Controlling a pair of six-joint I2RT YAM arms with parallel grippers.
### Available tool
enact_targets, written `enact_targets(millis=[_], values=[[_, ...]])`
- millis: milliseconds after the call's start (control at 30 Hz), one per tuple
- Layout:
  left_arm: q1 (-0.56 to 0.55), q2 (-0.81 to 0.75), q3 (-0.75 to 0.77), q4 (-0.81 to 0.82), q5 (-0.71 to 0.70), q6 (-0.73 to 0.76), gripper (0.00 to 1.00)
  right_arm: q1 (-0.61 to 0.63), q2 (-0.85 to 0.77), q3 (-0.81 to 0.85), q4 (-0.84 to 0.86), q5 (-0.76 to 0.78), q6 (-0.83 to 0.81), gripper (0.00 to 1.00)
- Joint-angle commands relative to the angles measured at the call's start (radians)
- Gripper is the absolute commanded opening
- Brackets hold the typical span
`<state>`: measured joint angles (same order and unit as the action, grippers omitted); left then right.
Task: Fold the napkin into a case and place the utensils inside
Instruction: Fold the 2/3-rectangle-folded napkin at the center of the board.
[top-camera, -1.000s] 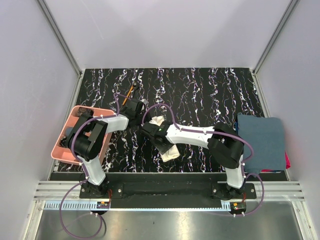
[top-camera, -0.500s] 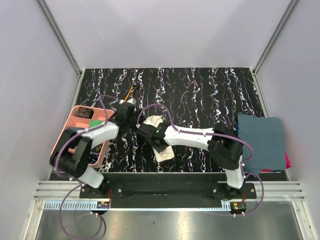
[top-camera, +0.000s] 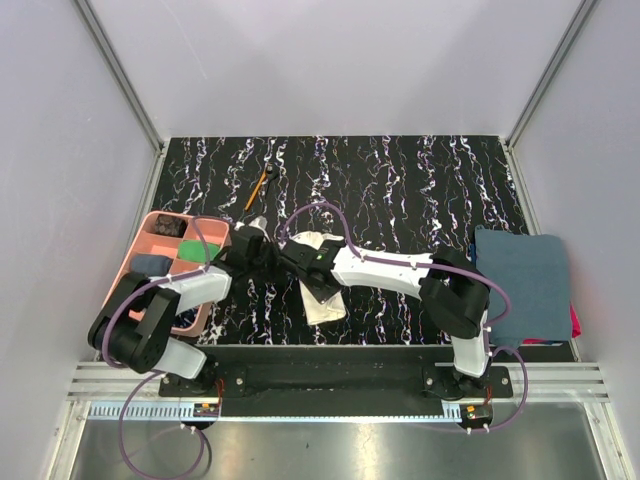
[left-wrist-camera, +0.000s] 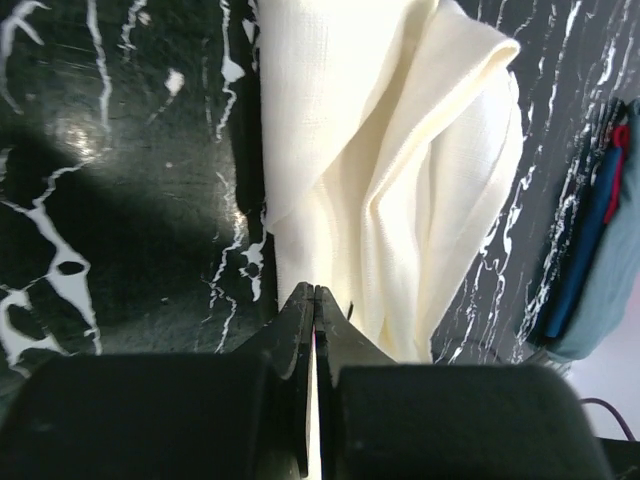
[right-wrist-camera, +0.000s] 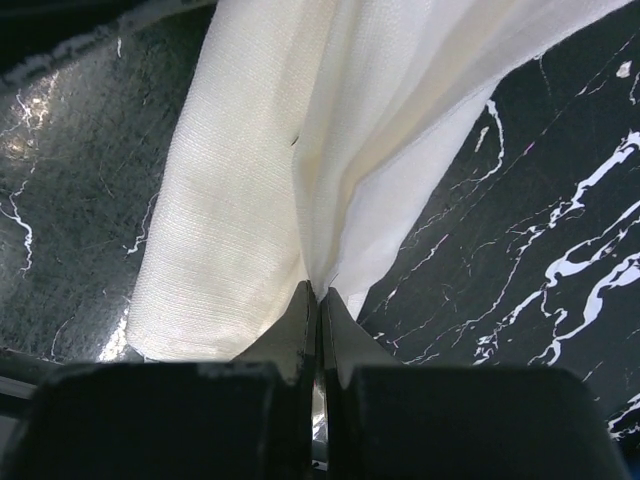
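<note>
Napkin (top-camera: 323, 301) rumpled, mid-table (top-camera: 420, 190), near front edge. Left gripper (left-wrist-camera: 315, 298) shut, empty, just over its edge; right gripper (right-wrist-camera: 320, 297) pinched tight on fold. Orange stick (top-camera: 259, 187) well apart, behind.

A black table (top-camera: 400, 190) veined with white marbling fills the floor between plain pale walls (top-camera: 330, 70). At its left edge lies a pink compartment tray (top-camera: 132, 300); one pocket holds a dark brown item (top-camera: 168, 228), another a green item (top-camera: 200, 250), and another a blue-grey item (top-camera: 150, 263). At the right edge a dark blue-grey towel (top-camera: 520, 285) lies folded flat, with a red thing (top-camera: 575, 322) peeking out from under its near corner. A metal rail (top-camera: 330, 395) runs along the near side.
</note>
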<state>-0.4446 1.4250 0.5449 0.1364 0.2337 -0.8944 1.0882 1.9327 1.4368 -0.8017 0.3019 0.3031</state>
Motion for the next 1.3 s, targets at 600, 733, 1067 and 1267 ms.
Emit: enact_targets(millis=[600,733,1067,1267], values=[[-0.227,0.167,-0.109,0.276,-0.095,-0.166,0.00,-0.027,-0.060,0.030,0.058,-0.168,0.114,0.00],[-0.240,0.164,-0.120,0.289,-0.112,-0.182,0.00,-0.045,-0.060,-0.030,0.149,-0.277,0.163,0.00],[-0.258,0.097,-0.126,0.244,-0.154,-0.161,0.00,-0.113,-0.057,-0.197,0.361,-0.386,0.215,0.00],[-0.249,-0.040,-0.073,0.008,-0.194,-0.077,0.12,-0.140,-0.081,-0.234,0.384,-0.411,0.225,0.00]])
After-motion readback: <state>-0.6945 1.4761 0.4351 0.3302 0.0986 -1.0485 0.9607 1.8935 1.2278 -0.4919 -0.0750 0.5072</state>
